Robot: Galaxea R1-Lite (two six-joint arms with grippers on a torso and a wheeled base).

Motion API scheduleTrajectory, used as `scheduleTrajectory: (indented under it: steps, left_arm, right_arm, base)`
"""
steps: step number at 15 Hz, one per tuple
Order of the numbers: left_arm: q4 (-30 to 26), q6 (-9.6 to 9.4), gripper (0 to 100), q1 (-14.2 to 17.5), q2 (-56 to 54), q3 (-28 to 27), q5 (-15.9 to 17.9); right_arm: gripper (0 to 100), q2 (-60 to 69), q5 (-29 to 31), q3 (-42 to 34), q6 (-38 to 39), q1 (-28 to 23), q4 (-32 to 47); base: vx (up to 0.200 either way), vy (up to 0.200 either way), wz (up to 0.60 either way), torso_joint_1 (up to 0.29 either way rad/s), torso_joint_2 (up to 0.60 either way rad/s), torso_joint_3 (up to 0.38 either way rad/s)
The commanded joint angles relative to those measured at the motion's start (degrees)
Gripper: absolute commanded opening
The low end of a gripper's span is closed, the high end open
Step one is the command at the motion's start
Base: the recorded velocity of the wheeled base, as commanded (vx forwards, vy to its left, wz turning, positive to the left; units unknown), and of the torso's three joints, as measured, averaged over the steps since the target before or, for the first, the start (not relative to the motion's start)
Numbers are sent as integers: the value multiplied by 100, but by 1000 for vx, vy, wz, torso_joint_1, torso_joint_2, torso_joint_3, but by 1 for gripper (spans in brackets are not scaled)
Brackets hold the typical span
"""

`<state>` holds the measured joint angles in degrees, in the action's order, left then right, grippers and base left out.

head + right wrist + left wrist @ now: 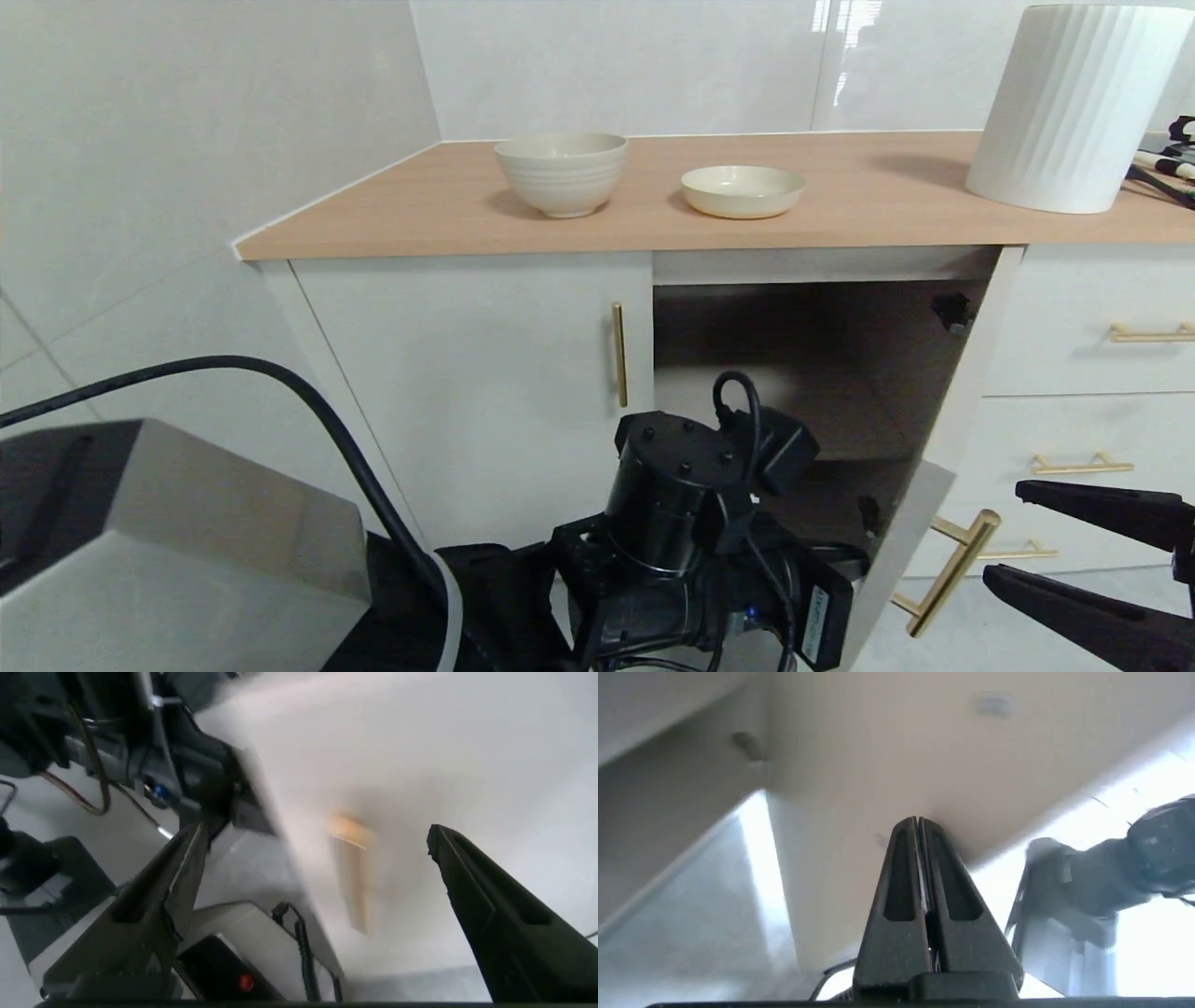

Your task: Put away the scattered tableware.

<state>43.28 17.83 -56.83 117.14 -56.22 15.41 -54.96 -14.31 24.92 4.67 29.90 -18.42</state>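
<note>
**A:** Where does the tableware lie?

**B:** On the wooden table (pixel 420 219). A deep ribbed bowl (pixel 561 173) stands toward the left, near the wall corner. A shallow dish (pixel 742 191) stands near it on the right. Both are upright, and they are apart, not touching.

**A:** What else does that surface carry?

**B:** A tall white fluted vessel (pixel 1074 103) stands at the right end, well apart from the dish. Some pens (pixel 1167 166) lie just beside it at the edge of the head view.

**A:** And below?

**B:** A white cupboard (pixel 822 266). Its left door (pixel 467 373) is shut and bears an upright bar handle (pixel 619 355). Its right door (pixel 920 551) is swung open toward the robot, exposing a dark compartment (pixel 803 373). Drawers (pixel 1102 317) with brass pulls lie farther right.

**A:** State of the left pincer (pixel 918 821)?

**B:** Clenched. In the left wrist view its two fingers press together tip to tip, grasping nothing, and they point at a pale flat surface close ahead.

**A:** And the right pincer (pixel 1004 534)?

**B:** Released, its jaws spread wide. It sits low on the right, just beside the brass handle (pixel 948 574) of the open door. In the right wrist view that handle shows in the gap between the two fingers. Whether either finger touches it cannot be told.
</note>
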Motion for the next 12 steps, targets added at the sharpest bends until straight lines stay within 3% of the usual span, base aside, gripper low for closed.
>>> scheduleTrajectory:
  steps: [1, 8, 11, 12]
  left_arm:
    - [-197, 1, 0, -12, 160, -433, -20]
    - [-1383, 9, 0, 76, 564, -1752, -29]
    - [-1691, 9, 0, -135, 582, -2165, -47]
    - [-2025, 9, 0, -416, 679, -2613, -82]
  right_arm:
    - [100, 161, 7, 22, -1, -2, -12]
    - [100, 354, -1, 145, -1, -2, -12]
    - [100, 574, -10, 330, 25, -2, -12]
    - [100, 749, -45, 532, 78, -2, -12]
  base:
    - [0, 0, 0, 0, 0, 0]
    - [0, 0, 0, 0, 0, 0]
    - [0, 0, 0, 0, 0, 0]
    - [0, 0, 0, 0, 0, 0]
